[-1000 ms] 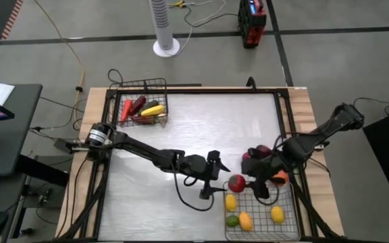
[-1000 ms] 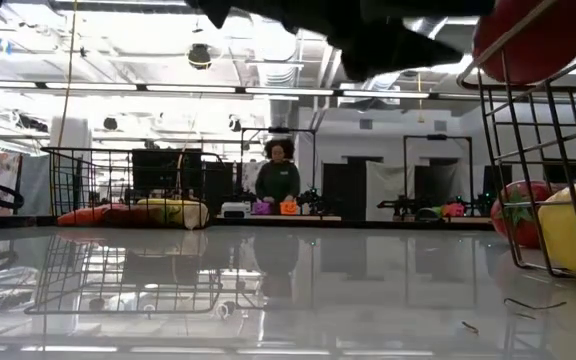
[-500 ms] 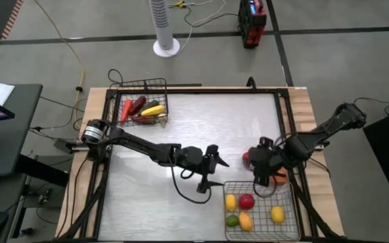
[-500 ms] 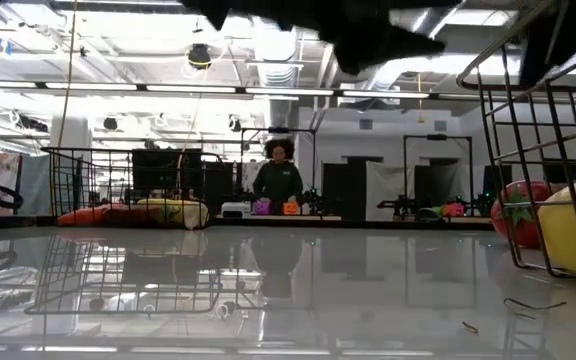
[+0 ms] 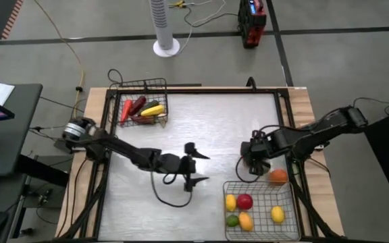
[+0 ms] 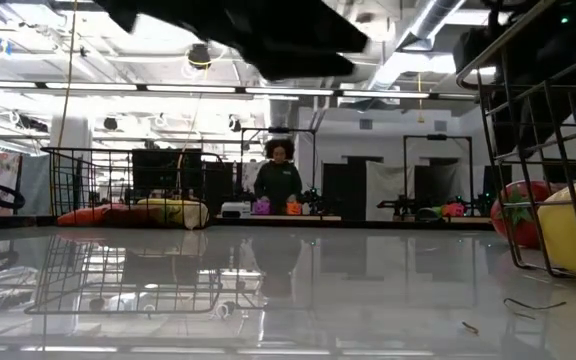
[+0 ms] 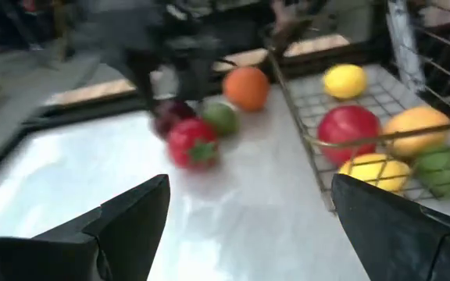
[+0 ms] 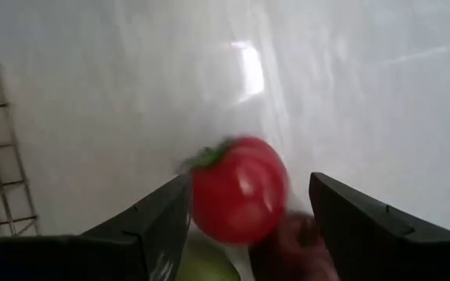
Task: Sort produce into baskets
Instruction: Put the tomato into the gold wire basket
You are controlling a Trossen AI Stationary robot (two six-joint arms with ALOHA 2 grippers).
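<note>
Now the right gripper (image 8: 244, 226) hangs with fingers apart over a red tomato (image 8: 238, 190) lying on the table beside a green ball (image 7: 222, 119), a dark red piece (image 7: 169, 115) and an orange ball (image 5: 277, 176), just beyond the near-right basket (image 5: 286, 226). Closing off-centre could squirt the round tomato into its neighbours and scatter them. The left gripper (image 5: 193, 166), fingers also spread and empty, draws back leftward over mid-table; the far-left basket (image 5: 159, 84) holds elongated pieces.

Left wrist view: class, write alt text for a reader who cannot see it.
The left gripper hangs open over the white table, facing loose produce: a red tomato, a green ball and an orange. Beside them, a wire basket holds five fruits.
</note>
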